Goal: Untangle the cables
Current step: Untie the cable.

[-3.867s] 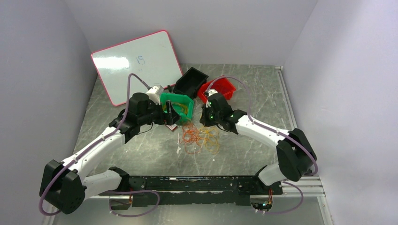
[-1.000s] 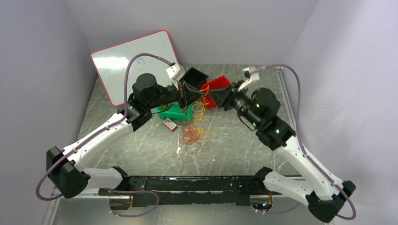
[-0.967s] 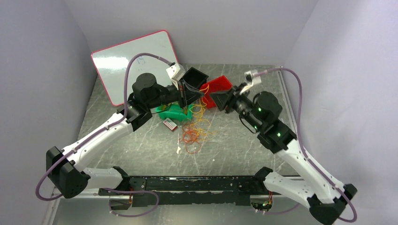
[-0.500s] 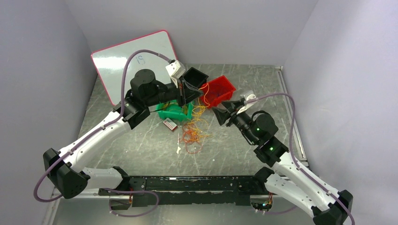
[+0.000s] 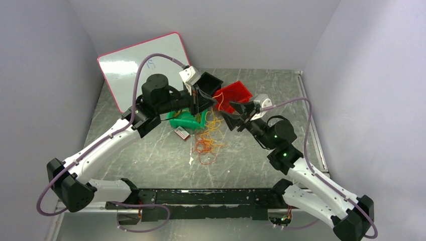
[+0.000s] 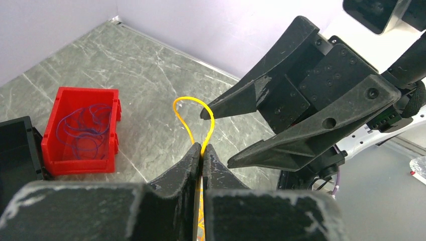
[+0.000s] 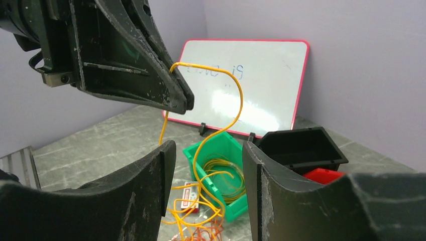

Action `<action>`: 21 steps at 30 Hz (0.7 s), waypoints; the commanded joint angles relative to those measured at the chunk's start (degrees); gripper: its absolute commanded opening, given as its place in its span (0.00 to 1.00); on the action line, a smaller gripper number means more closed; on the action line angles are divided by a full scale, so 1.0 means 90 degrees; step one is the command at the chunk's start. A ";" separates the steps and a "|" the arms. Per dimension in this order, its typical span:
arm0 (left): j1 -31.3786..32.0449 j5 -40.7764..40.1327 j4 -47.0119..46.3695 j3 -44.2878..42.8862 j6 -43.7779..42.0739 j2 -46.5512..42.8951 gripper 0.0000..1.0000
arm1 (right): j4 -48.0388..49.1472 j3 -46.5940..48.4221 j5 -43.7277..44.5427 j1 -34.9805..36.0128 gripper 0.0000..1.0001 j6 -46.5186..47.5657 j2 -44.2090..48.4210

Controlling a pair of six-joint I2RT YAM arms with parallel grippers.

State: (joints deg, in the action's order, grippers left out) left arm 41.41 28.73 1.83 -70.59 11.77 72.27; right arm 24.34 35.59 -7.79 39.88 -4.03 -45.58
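The cables (image 5: pixel 208 143) lie as a yellow and orange tangle on the table. One yellow cable (image 6: pixel 193 108) rises from it in a loop. My left gripper (image 6: pixel 202 149) is shut on that loop and holds it above the table (image 5: pixel 213 100). My right gripper (image 7: pixel 208 148) is open and faces the left one, with the yellow cable (image 7: pixel 236 90) arching in front of its gap. In the left wrist view one right fingertip (image 6: pixel 203 113) is right beside the top of the loop. From above, the right gripper (image 5: pixel 228 110) sits just right of the lifted strand.
A green bin (image 5: pixel 183 120) holding coiled yellow cable stands beside the tangle. Behind are a black bin (image 5: pixel 208 83) and a red bin (image 5: pixel 236 93) with thin purple loops (image 6: pixel 83 133). A whiteboard (image 5: pixel 140 63) leans at the back left. A small label (image 5: pixel 182 133) lies near the pile.
My right gripper has left the red bin, opened wider and swung up toward the lifted yellow loop. The red bin sits flat again. The left gripper has closed and moved up.
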 commanded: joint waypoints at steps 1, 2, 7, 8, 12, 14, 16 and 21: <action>0.0034 0.0022 0.0082 -0.0233 -0.0105 0.0048 0.07 | 0.0509 0.0137 -0.0098 0.0030 0.55 -0.0052 -0.0323; 0.0029 0.0042 0.0077 -0.0233 -0.0110 0.0053 0.07 | 0.0609 0.0149 -0.0121 0.0030 0.55 -0.0066 -0.0426; 0.0033 0.0082 0.0030 -0.0223 -0.0072 0.0056 0.07 | 0.0772 0.0297 0.0159 0.0027 0.55 -0.0046 -0.1008; 0.0026 0.0087 0.0040 -0.0232 -0.0072 0.0042 0.07 | 0.0743 0.0333 0.0328 0.0024 0.54 -0.0058 -0.1092; 0.0027 0.0144 0.0055 -0.0256 -0.0036 -0.0025 0.07 | 0.0602 0.0399 0.1219 0.0026 0.52 -0.0031 -0.1414; 0.0023 0.0191 0.0115 -0.0327 -0.0020 -0.0041 0.07 | 0.0569 0.0410 0.1709 0.0032 0.49 -0.0021 -0.1565; 0.0033 0.0287 0.0236 -0.0475 -0.0014 -0.0042 0.07 | 0.0607 0.0415 0.2090 0.0024 0.43 0.0031 -0.1653; 0.0028 0.0341 0.0548 -0.0764 -0.0028 -0.0130 0.07 | 0.0377 0.0638 0.3100 -0.0014 0.35 0.0329 -0.1843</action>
State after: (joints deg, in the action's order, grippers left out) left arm 41.41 29.85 4.82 -74.06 11.55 72.44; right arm 28.23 38.06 9.21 39.88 -3.55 -61.30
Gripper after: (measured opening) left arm 0.078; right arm 0.367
